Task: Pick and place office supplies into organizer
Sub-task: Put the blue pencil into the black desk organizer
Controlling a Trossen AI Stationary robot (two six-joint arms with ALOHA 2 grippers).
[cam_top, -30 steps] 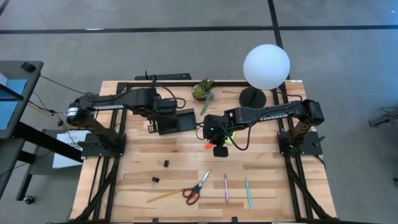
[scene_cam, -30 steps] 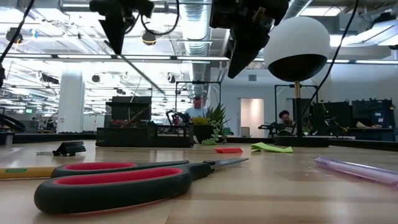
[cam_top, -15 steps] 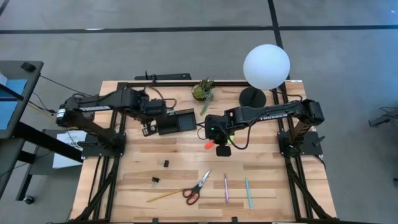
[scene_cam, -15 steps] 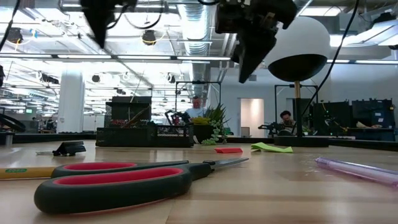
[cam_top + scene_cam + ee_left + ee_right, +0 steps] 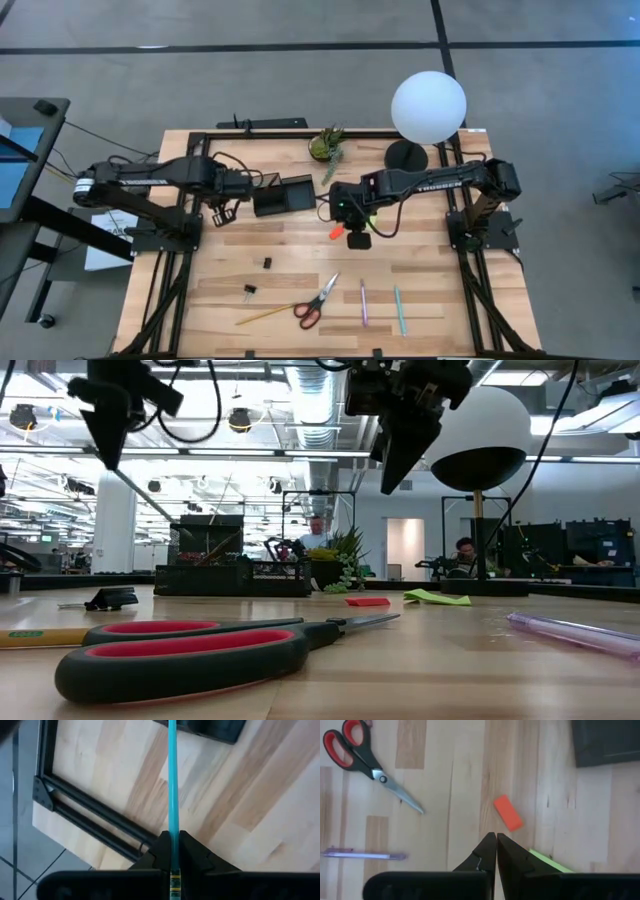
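Organizer (image 5: 282, 195), the black tray, sits toward the far side of the table, left of centre, and the left gripper (image 5: 226, 209) hangs just to its left with its jaws pinched tight on a teal pen (image 5: 173, 785). In the left wrist view the pen runs straight out from the fingertips toward the tray's dark edge, presumably so it can be slid into a compartment end first; which compartment I cannot tell.

Right gripper (image 5: 356, 238) hovers near the middle of the table, jaws closed on nothing, directly above the orange eraser (image 5: 508, 813) and the lime-green sticky pad (image 5: 551, 862), likely the next pick.

Along the near edge lie the red-handled scissors (image 5: 317, 302), a yellow pencil (image 5: 263, 315), a purple pen (image 5: 363, 302), another teal pen (image 5: 399, 310) and two black clips (image 5: 266, 263). At the far edge the potted plant (image 5: 327, 146) stands just off the tray's far right corner, and the lamp (image 5: 428, 107) well to the right of the tray.
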